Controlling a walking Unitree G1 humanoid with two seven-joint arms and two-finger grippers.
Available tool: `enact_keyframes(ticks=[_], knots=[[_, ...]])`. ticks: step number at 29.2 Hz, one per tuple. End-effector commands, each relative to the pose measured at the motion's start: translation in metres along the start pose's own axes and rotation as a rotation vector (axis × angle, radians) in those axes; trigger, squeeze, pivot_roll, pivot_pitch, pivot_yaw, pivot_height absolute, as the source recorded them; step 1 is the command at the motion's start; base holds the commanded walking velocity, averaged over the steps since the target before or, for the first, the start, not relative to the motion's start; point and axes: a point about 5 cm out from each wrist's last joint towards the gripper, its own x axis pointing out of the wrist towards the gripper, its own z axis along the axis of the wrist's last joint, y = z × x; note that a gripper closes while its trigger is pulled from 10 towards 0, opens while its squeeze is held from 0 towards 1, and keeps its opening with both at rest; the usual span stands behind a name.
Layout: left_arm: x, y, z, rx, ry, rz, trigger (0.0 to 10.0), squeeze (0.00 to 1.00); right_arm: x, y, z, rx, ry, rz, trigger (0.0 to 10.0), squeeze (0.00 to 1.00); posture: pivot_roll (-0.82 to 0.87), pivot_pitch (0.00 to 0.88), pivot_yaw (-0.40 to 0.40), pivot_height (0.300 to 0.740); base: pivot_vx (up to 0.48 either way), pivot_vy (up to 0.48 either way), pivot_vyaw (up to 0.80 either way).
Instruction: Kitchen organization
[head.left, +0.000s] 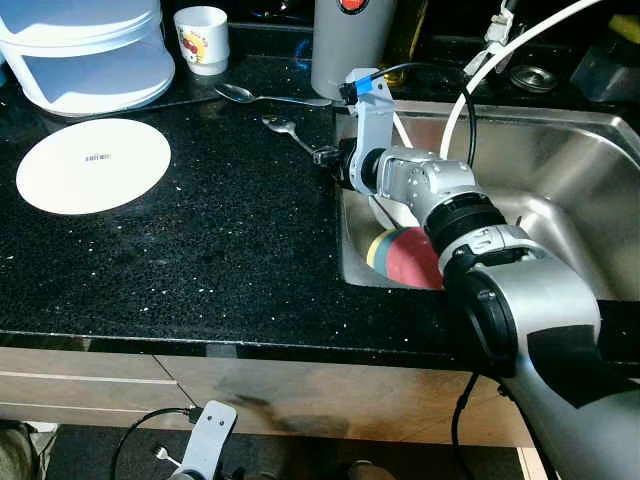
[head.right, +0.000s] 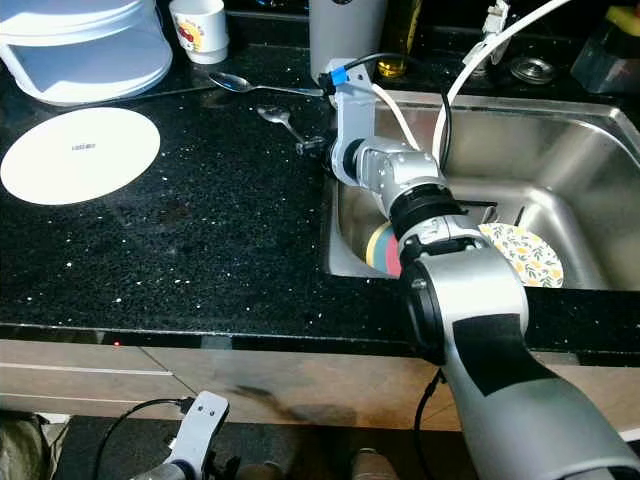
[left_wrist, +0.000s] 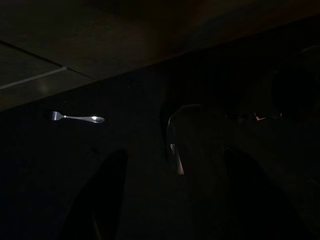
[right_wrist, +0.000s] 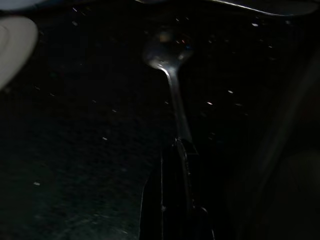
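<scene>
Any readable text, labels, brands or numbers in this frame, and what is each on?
Nothing can be read.
White plate on the counter: small dark mark at its centre, too small to read.
White mug: red and yellow picture, no letters legible.
Grey canister by the sink: red mark at its top, cut off and blurred.

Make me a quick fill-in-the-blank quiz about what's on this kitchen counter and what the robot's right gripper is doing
1. The right gripper is closed on the handle of a ____.
2. The white plate lies flat on the black ____.
3. A second spoon lies just in front of the tall ____ canister.
4. A floral plate sits inside the ____.

Missing words: spoon; counter; grey; sink
</scene>
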Motion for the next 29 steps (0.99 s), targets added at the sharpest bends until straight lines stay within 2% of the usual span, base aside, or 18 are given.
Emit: enact_keyframes(ticks=[1, 4, 7, 9, 10, 11, 12, 14, 15, 23, 27, 29], knots=[[-0.004, -0.003, -0.026, -0.006, 0.113, -0.011, 10.0, 0.0, 0.0, 0.004, 0.004, 0.053, -0.017, 0.045, 0.0, 0.0, 0.06, 0.163, -0.05, 0.74, 0.0, 0.0, 0.0], [-0.004, -0.003, -0.026, -0.003, 0.113, -0.011, 10.0, 0.0, -0.002, 0.01, 0.016, 0.12, -0.079, 0.152, 0.0, 0.0, 0.06, 0.16, -0.046, 0.74, 0.0, 0.0, 0.0], [-0.004, -0.003, -0.025, -0.002, 0.114, -0.011, 10.0, 0.0, -0.003, 0.012, 0.019, 0.115, -0.092, 0.186, 0.0, 0.0, 0.06, 0.159, -0.045, 0.74, 0.0, 0.0, 0.0], [-0.004, -0.003, -0.025, -0.001, 0.115, -0.01, 10.0, 0.0, -0.004, 0.014, 0.025, 0.061, -0.136, 0.211, 0.0, 0.0, 0.06, 0.157, -0.045, 0.74, 0.0, 0.0, 0.0], [-0.004, -0.002, -0.025, 0.001, 0.115, -0.01, 10.0, 0.0, -0.004, 0.014, 0.028, 0.036, -0.159, 0.194, 4.6, 0.0, 0.06, 0.156, -0.045, 0.74, 0.0, 0.0, 0.0], [-0.004, -0.002, -0.025, 0.002, 0.115, -0.01, 10.0, 0.0, -0.003, 0.015, 0.031, 0.013, -0.174, 0.179, 7.1, 0.0, 0.06, 0.158, -0.045, 0.74, 0.0, 0.0, 0.0], [-0.004, -0.002, -0.025, 0.002, 0.115, -0.011, 10.0, 0.0, -0.002, 0.016, 0.03, -0.009, -0.174, 0.156, 10.0, 0.33, 0.06, 0.157, -0.045, 0.74, 0.0, 0.0, 0.0], [-0.004, -0.002, -0.025, 0.002, 0.115, -0.011, 10.0, 0.0, -0.001, 0.017, 0.029, -0.022, -0.173, 0.142, 10.0, 0.33, 0.06, 0.157, -0.045, 0.74, 0.0, 0.0, 0.0], [-0.004, -0.003, -0.025, 0.003, 0.115, -0.012, 10.0, 0.0, 0.001, 0.018, 0.029, -0.051, -0.177, 0.124, 10.0, 1.0, 0.06, 0.159, -0.046, 0.74, 0.0, 0.0, 0.0], [-0.004, -0.006, -0.027, 0.0, 0.115, -0.015, 10.0, 0.0, 0.012, 0.028, 0.017, -0.191, -0.149, 0.051, 10.0, 1.0, 0.08, 0.167, -0.061, 0.74, 0.0, 0.0, 0.0], [-0.004, -0.006, -0.028, 0.0, 0.115, -0.015, 10.0, 0.0, 0.013, 0.029, 0.016, -0.206, -0.145, 0.042, 10.0, 1.0, 0.08, 0.167, -0.061, 0.74, 0.0, 0.0, 0.0], [-0.004, -0.008, -0.031, -0.004, 0.116, -0.018, 10.0, 0.0, 0.016, 0.034, 0.015, -0.21, -0.142, 0.031, 10.0, 1.0, 0.09, 0.177, -0.076, 0.74, 0.0, 0.0, 0.0]])
